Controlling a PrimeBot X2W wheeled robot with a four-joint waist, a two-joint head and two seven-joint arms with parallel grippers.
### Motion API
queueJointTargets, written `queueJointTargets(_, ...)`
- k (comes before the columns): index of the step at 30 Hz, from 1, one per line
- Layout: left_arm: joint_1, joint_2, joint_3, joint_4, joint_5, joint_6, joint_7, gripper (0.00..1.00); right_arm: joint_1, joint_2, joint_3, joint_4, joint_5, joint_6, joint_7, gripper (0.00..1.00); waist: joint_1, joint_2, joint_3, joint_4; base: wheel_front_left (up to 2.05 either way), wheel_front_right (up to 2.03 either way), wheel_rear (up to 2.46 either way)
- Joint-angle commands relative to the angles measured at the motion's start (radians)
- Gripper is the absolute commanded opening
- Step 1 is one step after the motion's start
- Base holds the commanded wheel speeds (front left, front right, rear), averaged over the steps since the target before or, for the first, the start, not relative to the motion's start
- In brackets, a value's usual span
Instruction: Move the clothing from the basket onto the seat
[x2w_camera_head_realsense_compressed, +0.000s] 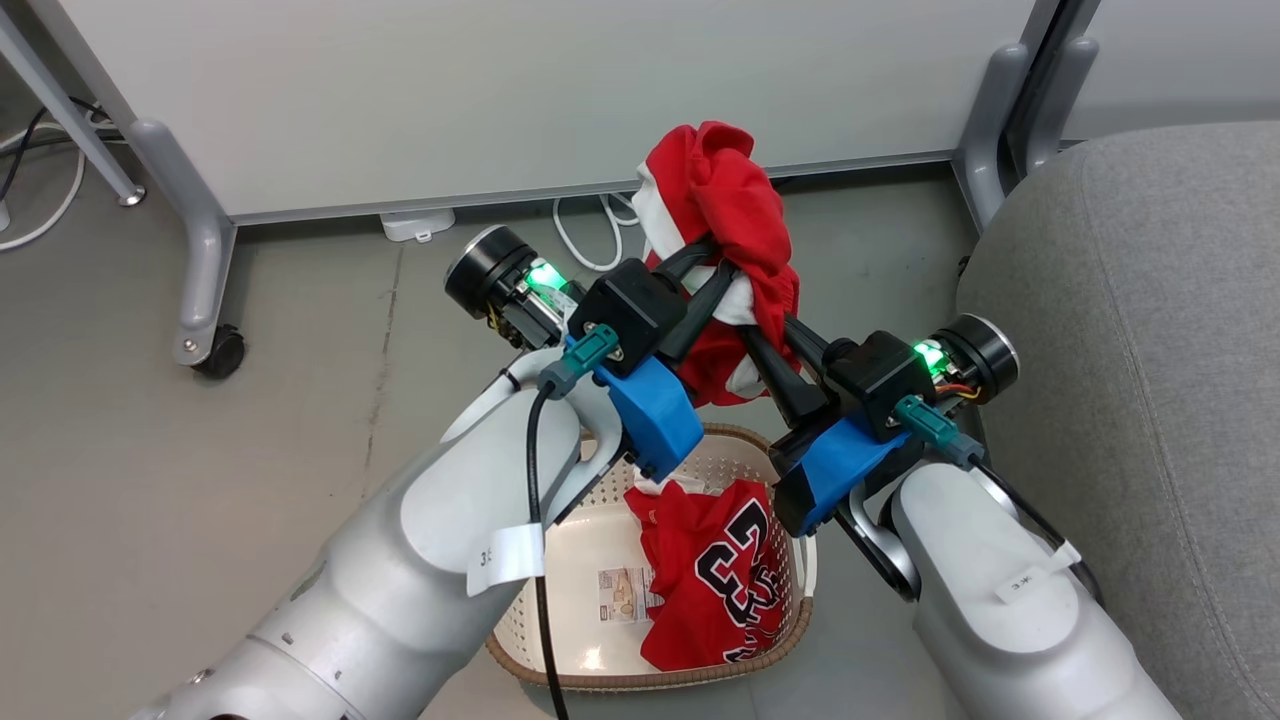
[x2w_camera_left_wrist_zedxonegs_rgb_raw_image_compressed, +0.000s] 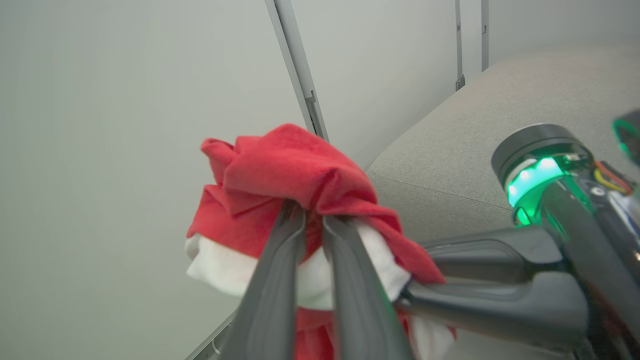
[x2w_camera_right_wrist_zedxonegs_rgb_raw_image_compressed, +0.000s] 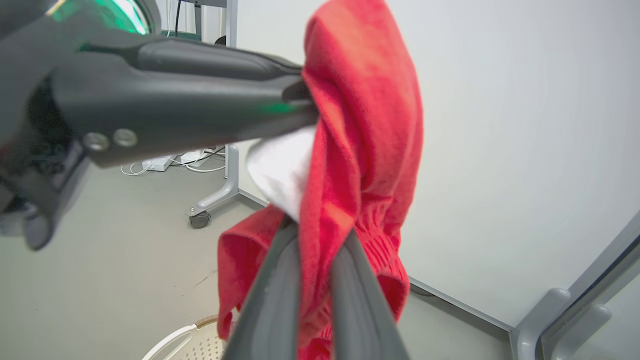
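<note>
While the left gripper (x2w_camera_left_wrist_zedxonegs_rgb_raw_image_compressed: 312, 216) and right gripper (x2w_camera_right_wrist_zedxonegs_rgb_raw_image_compressed: 320, 235) are both clamped shut on the bunched-up shorts (x2w_camera_head_realsense_compressed: 735, 200) hanging above the basket (x2w_camera_head_realsense_compressed: 680, 682) — jersey (x2w_camera_head_realsense_compressed: 715, 590) down inside it — this stuff looks light, floppy and slip-prone, so grab a thick fold.

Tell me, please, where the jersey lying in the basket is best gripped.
Probably pinch the jersey at its bunched far edge, coming straight down from above: it lies crumpled on the basket floor, whose walls block any sideways approach.
</note>
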Motion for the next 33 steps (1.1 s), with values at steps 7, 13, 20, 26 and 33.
queueJointTargets(7,0.0,-0.002,0.012,0.01,-0.012,-0.007,-0.005,1.0,0.012,-0.002,-0.024,-0.017,0.036,0.0,-0.003,0.0,0.0,-0.0001,0.002,0.001,0.0,0.0,0.0)
queueJointTargets(13,0.004,0.004,0.019,0.004,-0.001,-0.005,-0.005,1.0,0.022,-0.002,-0.052,-0.025,0.046,0.0,-0.003,0.0,0.0,-0.0001,0.01,-0.003,0.0,0.0,0.0)
queueJointTargets(20,0.012,0.009,0.031,-0.015,0.01,-0.005,-0.005,1.0,0.034,-0.002,-0.092,-0.028,0.042,0.0,-0.003,0.0,0.0,-0.0001,0.018,-0.014,0.0,0.0,0.0)
queueJointTargets(26,0.035,0.02,0.045,-0.052,0.024,-0.003,-0.005,1.0,0.055,-0.002,-0.173,-0.05,0.04,0.0,-0.003,0.0,0.0,-0.0001,0.032,-0.047,0.0,0.0,0.0)
queueJointTargets(33,0.075,0.022,0.056,-0.102,0.043,-0.002,-0.005,1.0,0.083,-0.002,-0.29,-0.101,0.006,0.0,-0.003,0.0,0.0,-0.0001,0.058,-0.109,0.0,0.0,0.0)
